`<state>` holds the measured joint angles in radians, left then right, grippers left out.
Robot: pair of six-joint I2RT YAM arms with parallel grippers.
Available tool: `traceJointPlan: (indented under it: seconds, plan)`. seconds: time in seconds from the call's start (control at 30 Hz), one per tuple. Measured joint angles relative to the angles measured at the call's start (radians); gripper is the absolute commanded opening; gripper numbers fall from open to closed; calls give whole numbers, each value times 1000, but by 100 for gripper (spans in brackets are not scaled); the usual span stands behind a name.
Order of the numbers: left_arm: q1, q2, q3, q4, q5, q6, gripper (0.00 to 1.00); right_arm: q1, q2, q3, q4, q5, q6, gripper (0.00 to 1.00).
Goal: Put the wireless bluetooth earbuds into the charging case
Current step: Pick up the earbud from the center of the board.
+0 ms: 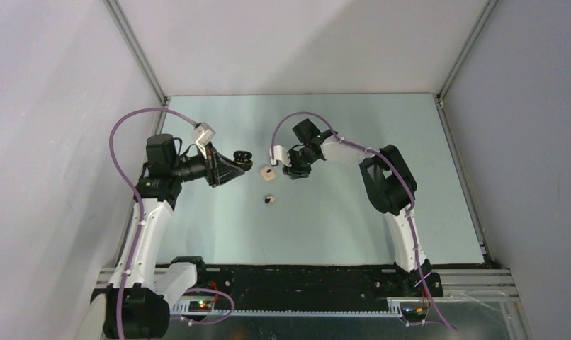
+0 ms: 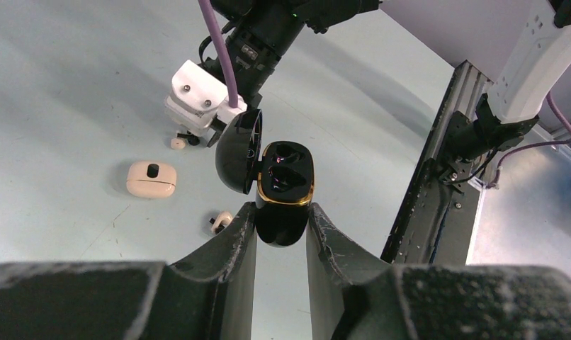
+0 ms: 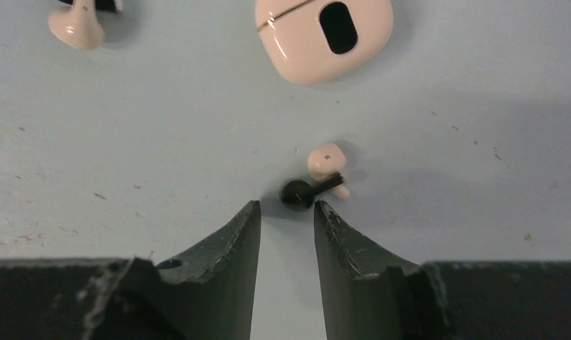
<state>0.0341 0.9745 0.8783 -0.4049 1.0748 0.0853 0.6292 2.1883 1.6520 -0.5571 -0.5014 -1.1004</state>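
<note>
Earbud [image 3: 326, 161] lies on the surface [image 3: 127, 142] just beyond the right pincer's [image 3: 286, 207] parted, empty tips, near the beige charging case [image 3: 324, 37], while the left pincer [image 2: 281, 212] clamps an open black case [image 2: 287, 176].

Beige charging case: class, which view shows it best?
Right wrist: the beige charging case is large, its seam and dark oval clear. Left wrist shows it smaller; top external, only a pale speck.

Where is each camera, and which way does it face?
Top external: above and behind, looking down on the table; left arm and right arm show.
Left wrist: looks along the left fingers, shut on the black open case, toward the right arm.
Right wrist: looks down past the open right fingers at an earbud.
Shared: all show the beige case.
</note>
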Motion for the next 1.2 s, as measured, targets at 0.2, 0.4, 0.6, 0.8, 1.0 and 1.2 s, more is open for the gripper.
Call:
traceJointPlan:
  seconds: [0.2, 0.4, 0.6, 0.8, 1.0, 1.2]
  plan:
    - [2, 0, -5, 2, 0, -1, 0, 10, 9, 5, 37, 31, 19, 36]
    - [5, 0, -20, 4, -1, -3, 0, 24, 12, 5, 76, 61, 53, 37]
    - [8, 0, -21, 7, -1, -6, 0, 30, 12, 3, 82, 65, 69, 29]
    - [8, 0, -35, 15, -1, -7, 0, 30, 12, 0, 104, 69, 115, 14]
    - [11, -1, -45, 23, -1, -7, 0, 29, 11, -1, 111, 70, 193, 6]
    - [14, -4, -47, 23, -1, -7, 0, 9, -31, -6, 79, 47, 387, 6]
